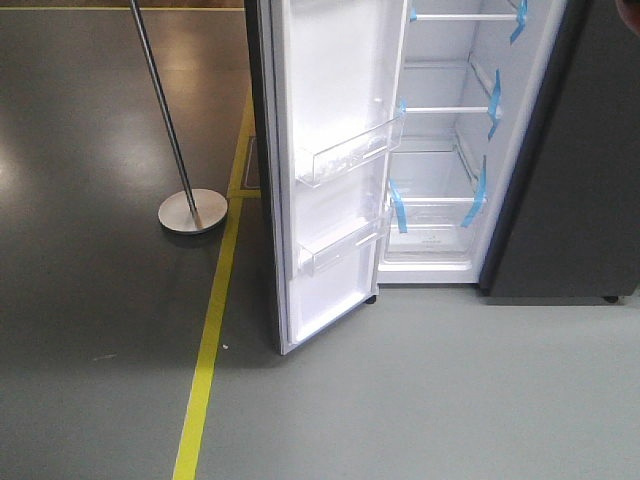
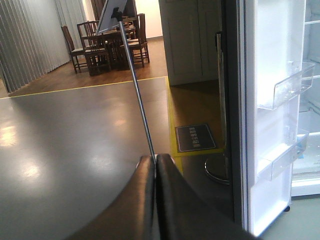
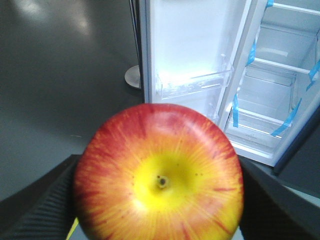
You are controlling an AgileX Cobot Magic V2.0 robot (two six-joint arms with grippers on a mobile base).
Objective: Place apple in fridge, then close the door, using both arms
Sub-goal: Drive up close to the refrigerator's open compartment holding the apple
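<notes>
The apple, red with a yellow centre, fills the lower right wrist view, and my right gripper is shut on it, dark fingers at both sides. The fridge stands open ahead, showing white lining, clear shelves and blue tape strips. Its door is swung wide to the left, white inner face and clear bins toward me. In the left wrist view the door stands at the right, and my left gripper is shut and empty, out over the floor. Neither arm appears in the front view.
A metal pole on a round base stands left of the door. A yellow floor line runs past it. A dark grey cabinet flanks the fridge on the right. Chairs and a table stand far back.
</notes>
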